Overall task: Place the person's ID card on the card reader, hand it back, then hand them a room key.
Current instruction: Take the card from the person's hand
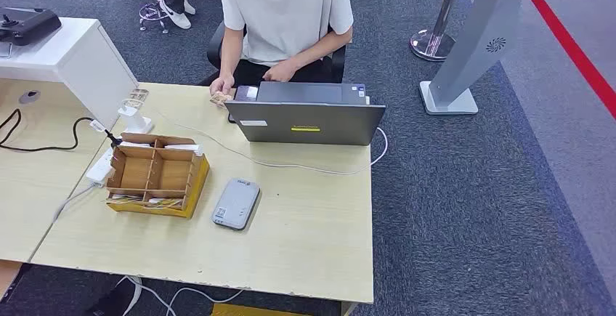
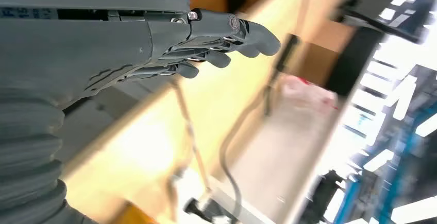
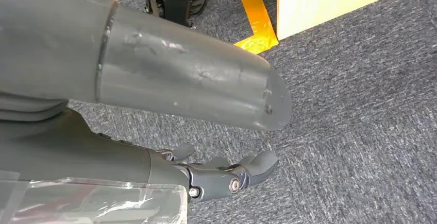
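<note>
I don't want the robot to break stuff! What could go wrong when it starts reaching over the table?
1. A thin white cable lies across the pale wooden table; a reaching robot hand might snag it.
2. The grey flat card reader sits right beside the brown cardboard divided box, so either could get bumped.
3. The open grey laptop stands between the robot and the person.

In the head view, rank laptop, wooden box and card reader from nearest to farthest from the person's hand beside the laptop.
1. laptop, right beside the person's hand
2. wooden box, table's left side
3. card reader, toward the robot
</note>
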